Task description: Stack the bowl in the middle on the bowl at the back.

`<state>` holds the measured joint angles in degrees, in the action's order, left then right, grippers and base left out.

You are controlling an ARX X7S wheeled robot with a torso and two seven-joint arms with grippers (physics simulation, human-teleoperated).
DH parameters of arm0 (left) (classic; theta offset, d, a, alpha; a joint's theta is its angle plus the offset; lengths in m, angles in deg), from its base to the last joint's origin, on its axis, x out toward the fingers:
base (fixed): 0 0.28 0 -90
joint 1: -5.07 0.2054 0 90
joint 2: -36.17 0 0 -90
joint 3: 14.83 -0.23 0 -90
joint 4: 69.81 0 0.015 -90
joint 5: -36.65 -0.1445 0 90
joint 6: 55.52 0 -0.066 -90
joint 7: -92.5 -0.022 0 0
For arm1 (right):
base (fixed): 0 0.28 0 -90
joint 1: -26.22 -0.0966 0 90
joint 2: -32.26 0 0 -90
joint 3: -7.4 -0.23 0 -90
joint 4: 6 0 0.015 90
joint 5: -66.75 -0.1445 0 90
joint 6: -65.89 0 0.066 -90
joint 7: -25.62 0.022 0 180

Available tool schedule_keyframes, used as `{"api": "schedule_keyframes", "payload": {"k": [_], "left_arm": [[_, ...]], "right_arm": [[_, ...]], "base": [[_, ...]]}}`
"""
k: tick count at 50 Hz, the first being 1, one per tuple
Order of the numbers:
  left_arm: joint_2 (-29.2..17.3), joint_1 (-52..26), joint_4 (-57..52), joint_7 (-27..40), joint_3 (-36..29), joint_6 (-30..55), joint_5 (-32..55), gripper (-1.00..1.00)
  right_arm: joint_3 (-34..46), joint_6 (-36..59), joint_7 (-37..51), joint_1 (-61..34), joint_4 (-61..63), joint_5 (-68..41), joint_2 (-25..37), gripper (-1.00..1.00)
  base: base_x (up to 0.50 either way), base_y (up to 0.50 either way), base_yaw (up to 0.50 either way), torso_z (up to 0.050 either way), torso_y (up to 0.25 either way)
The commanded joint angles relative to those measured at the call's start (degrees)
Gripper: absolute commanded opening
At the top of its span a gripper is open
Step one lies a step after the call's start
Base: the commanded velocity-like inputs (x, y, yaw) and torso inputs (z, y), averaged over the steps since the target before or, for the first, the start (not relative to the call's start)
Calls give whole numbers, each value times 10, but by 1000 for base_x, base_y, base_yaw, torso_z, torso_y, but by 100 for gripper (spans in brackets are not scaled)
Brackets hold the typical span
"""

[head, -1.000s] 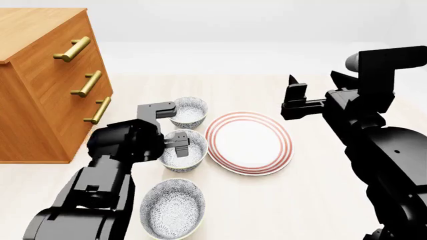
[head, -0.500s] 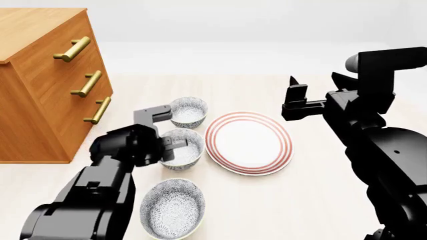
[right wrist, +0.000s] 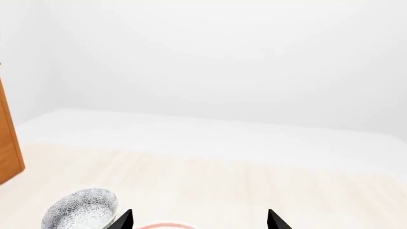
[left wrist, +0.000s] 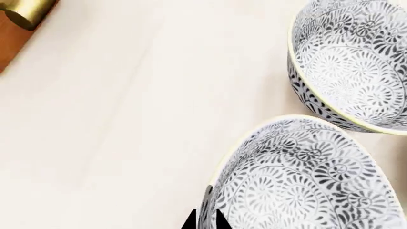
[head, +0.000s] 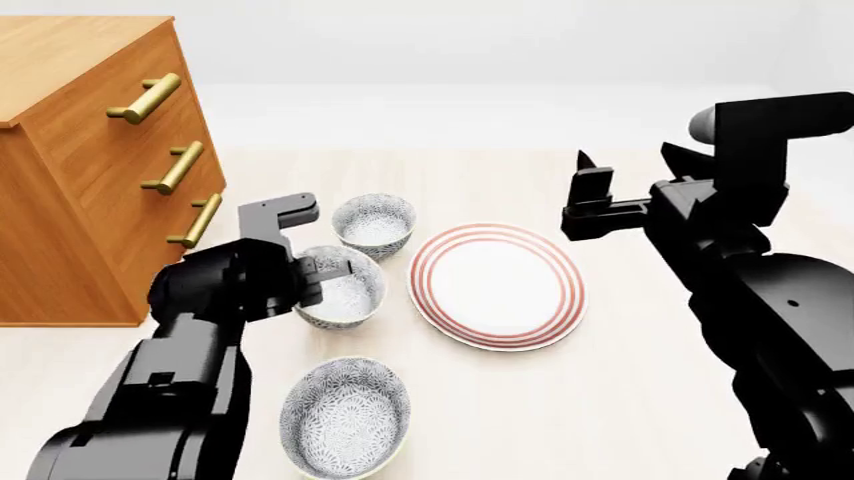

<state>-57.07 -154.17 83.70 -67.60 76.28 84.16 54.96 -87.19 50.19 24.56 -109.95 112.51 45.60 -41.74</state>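
Now our left gripper (head: pixel 324 270) is pinching the rim of the floral-patterned white middle bowl (head: pixel 344 287), near the matching back bowl (head: pixel 374 224); our right gripper (head: pixel 585 190) is hanging spread apart.

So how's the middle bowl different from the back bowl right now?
The middle bowl has the left gripper clamped on its rim; the back bowl is untouched. The middle bowl looks tilted and pulled toward the dresser, while the back bowl sits level by the plate. Both are small, deep and white with the same grey-black floral pattern.
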Motion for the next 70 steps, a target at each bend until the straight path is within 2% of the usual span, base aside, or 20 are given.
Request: {"api": "schedule_keyframes", "payload": {"k": [1,10,17,21,27,34,39,44,55,70], "left_arm": [[-24,55,-183,25,9,114,17,-100],[-35,94,-382,68,74,277,80,-100],[-27,89,-503,120,161,402,145,-100],[-63,89,-493,306,183,402,386,-100],[-80,87,-477,482,213,401,599,-100],[-100,102,-479,693,204,386,868,-100],[-182,147,-546,699,65,254,1015,-100],[-236,176,-605,696,-2,175,1092,-100],[-295,224,-691,686,-54,117,1164,-100],[-317,260,-762,671,-105,92,1202,-100]], "right_arm": [[0,5,3,-2,7,-3,-1,100],[0,10,6,-4,16,-8,-2,100],[-1,14,9,-3,24,-12,-4,100],[-1,17,11,-5,29,-14,-6,100],[1,22,14,-10,33,-17,-8,100],[2,28,17,-13,36,-20,-7,100],[4,28,19,-15,38,-22,-9,100],[7,29,21,-16,41,-24,-11,100],[4,32,26,-15,50,-29,-13,100],[-7,39,30,-8,66,-38,-11,100]], "base": [[0,0,0,0,0],[0,0,0,0,0],[0,0,0,0,0],[0,0,0,0,0],[0,0,0,0,0],[0,0,0,0,0],[0,0,0,0,0],[0,0,0,0,2],[0,0,0,0,0],[0,0,0,0,0]]}}
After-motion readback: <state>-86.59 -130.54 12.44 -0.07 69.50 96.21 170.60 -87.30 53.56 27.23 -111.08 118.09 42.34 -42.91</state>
